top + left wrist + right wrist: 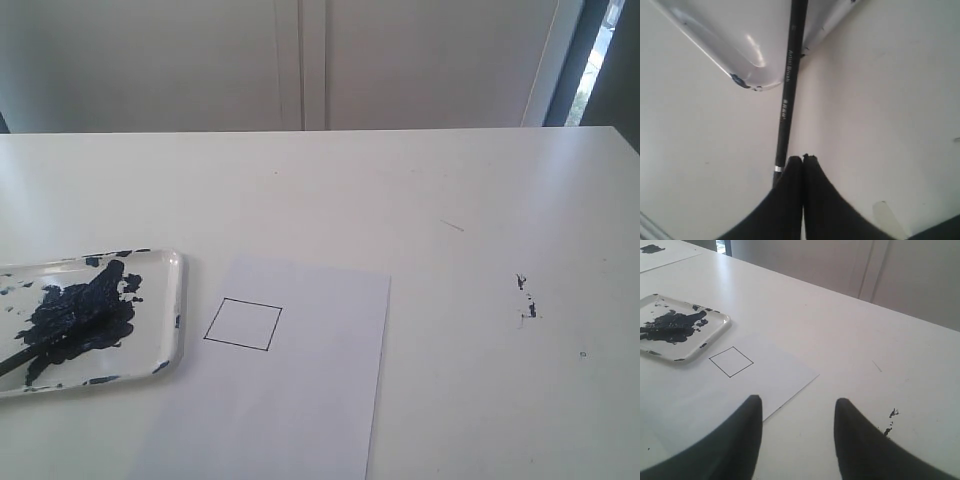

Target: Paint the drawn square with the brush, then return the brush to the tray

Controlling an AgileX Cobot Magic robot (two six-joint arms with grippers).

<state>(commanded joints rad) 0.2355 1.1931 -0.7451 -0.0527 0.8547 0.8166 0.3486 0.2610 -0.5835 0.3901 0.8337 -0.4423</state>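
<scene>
The tray [178, 300] sits at the table's left, smeared with a big navy paint blotch. The brush [14, 361] lies in it, bristles in the paint, its black handle running off the tray's near side. The drawn square [243, 325] on the white paper [320, 400] is plain white inside. In the left wrist view my left gripper [803, 158] is shut with nothing between its fingers. The brush handle [789, 75] passes beside and under one finger, below a corner of the tray [740, 50]. My right gripper [797, 405] hangs open over the table, near the paper's edge. The square [731, 361] and tray [720, 322] lie beyond it.
Small dark paint specks [525, 298] mark the tabletop to the right of the paper. A pale wall with panel seams [312, 60] stands behind the table's far edge. Neither arm shows in the exterior view.
</scene>
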